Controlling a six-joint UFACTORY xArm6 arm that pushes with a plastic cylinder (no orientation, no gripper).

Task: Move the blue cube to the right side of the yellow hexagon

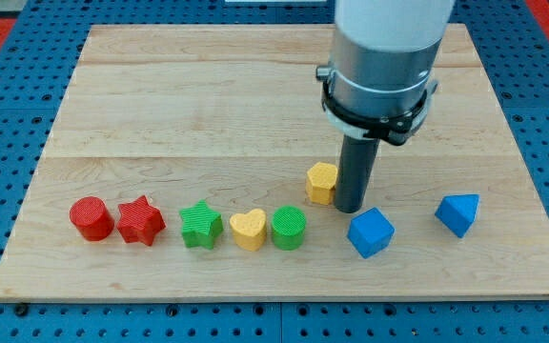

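Observation:
The blue cube [370,232] sits on the wooden board [208,86], below and to the right of the yellow hexagon [321,182]. My tip [348,209] stands just right of the yellow hexagon, touching or nearly touching it, and just above and left of the blue cube. The rod hangs from the large grey arm body at the view's top.
A blue triangular block [457,212] lies right of the cube. Along the lower board, from left to right, stand a red cylinder [91,218], a red star [140,221], a green star [201,226], a yellow heart [248,230] and a green cylinder [289,228].

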